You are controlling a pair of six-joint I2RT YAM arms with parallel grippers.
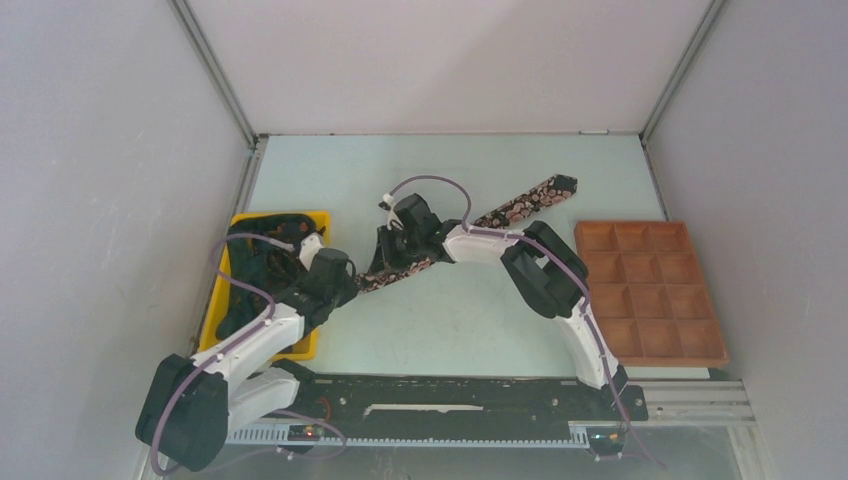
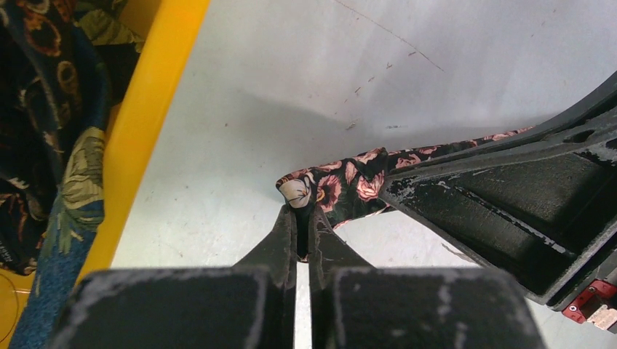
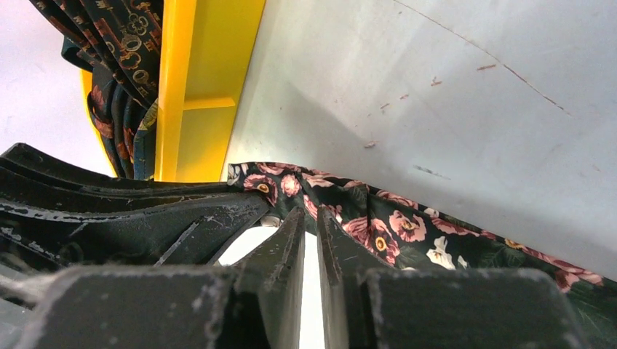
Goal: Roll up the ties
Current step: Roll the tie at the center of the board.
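The tie (image 1: 525, 203) lay across the bench (image 1: 450, 320), its tip clamped in the left fingers (image 2: 280, 240). The right fingers (image 3: 287, 247) sat nearly closed against it, grip unclear. A tight, straight first turn seemed wise.

No readable text, no labels, no numbers

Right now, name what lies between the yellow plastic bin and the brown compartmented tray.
Top view: long black floral fabric tie, left claw and right claw at its near end.
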